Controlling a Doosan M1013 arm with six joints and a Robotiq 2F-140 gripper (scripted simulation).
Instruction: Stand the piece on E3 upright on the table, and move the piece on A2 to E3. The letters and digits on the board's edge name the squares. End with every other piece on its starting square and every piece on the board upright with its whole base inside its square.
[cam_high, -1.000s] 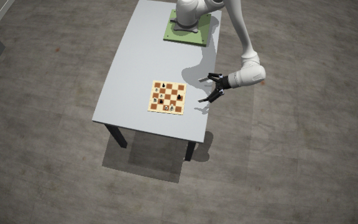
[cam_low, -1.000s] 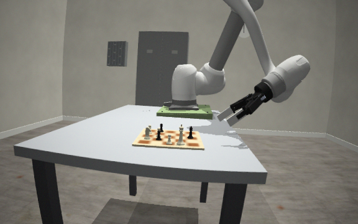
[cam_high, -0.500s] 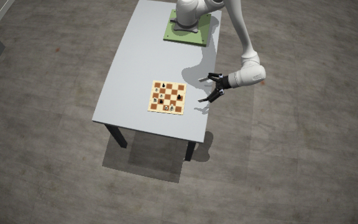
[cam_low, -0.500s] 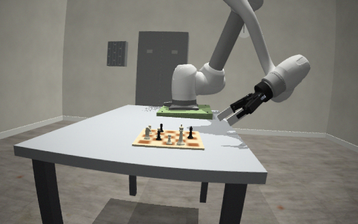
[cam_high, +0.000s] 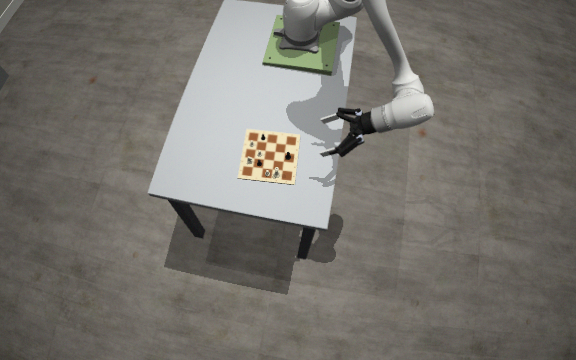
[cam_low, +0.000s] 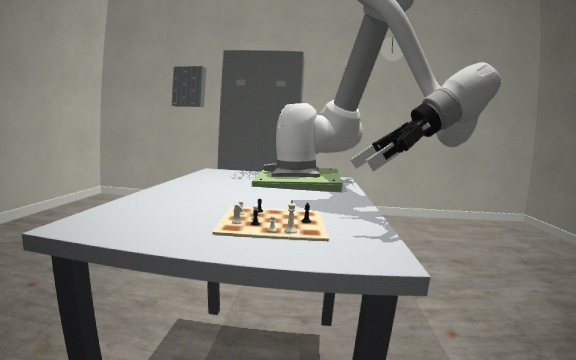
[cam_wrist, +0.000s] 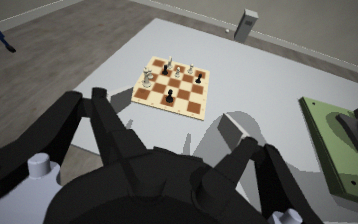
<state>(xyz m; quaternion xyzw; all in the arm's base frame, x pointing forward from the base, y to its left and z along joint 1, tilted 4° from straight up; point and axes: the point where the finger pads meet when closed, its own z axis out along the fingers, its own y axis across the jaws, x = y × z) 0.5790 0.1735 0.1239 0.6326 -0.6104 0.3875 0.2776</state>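
Observation:
A small chessboard (cam_high: 270, 156) lies on the grey table; it also shows in the exterior view (cam_low: 272, 227) and in the wrist view (cam_wrist: 172, 86). Several black and white pieces stand upright on it. A black piece (cam_high: 288, 155) (cam_low: 306, 214) (cam_wrist: 170, 96) stands alone in the middle of the board's right edge column. A white knight (cam_high: 249, 161) and a white pawn (cam_high: 252, 145) stand in the left edge column. The edge letters are too small to read. My gripper (cam_high: 325, 136) (cam_low: 362, 161) is open and empty, high above the table's right side, right of the board (cam_wrist: 175, 117).
The arm's green base plate (cam_high: 301, 46) sits at the table's far end. The table's right edge (cam_high: 342, 150) runs just under the gripper. A tall white piece (cam_high: 276, 172) and a white pawn (cam_high: 267, 173) stand on the board's near row.

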